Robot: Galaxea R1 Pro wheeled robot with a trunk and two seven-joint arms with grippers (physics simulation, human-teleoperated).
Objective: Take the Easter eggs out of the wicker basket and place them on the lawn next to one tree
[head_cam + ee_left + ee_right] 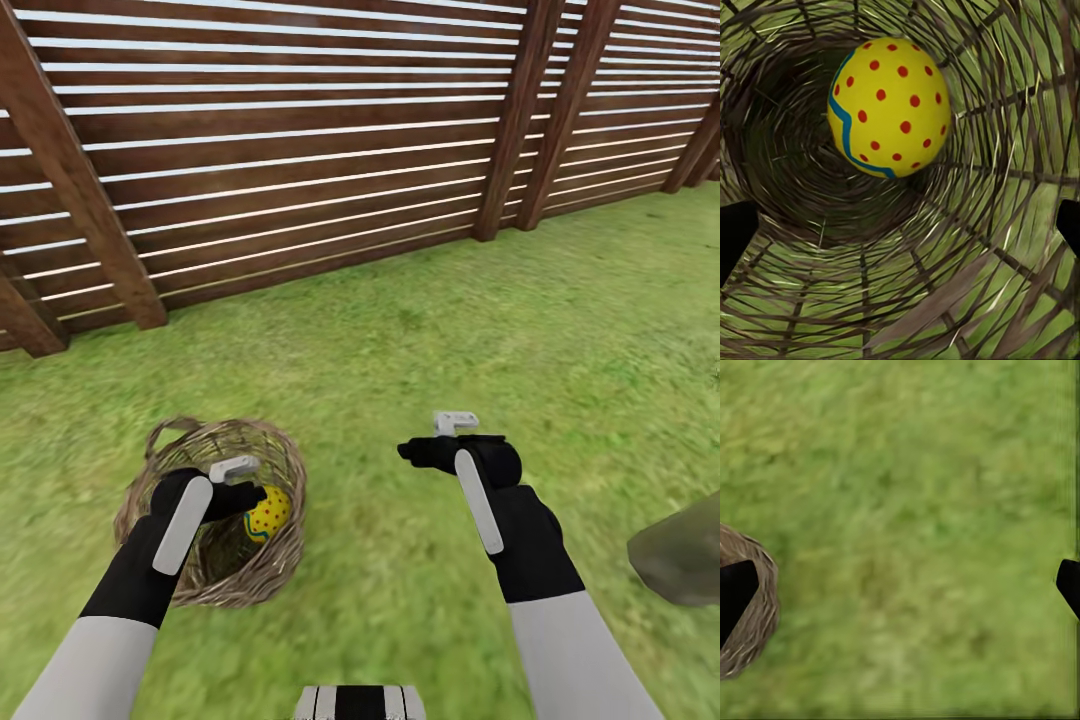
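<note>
Lawn (560, 330) — basket (262, 580), seemingly one egg (268, 512)

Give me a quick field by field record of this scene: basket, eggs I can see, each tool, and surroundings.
basket: wicker basket on the lawn
eggs visible: one Easter egg inside the basket; others not visible
left tool: left tool over the basket, fingers spread, not touching the egg
right tool: right tool above bare grass beside the basket, open, empty
surroundings: slatted wooden fence behind; greyish object at the right edge, unclear
</note>
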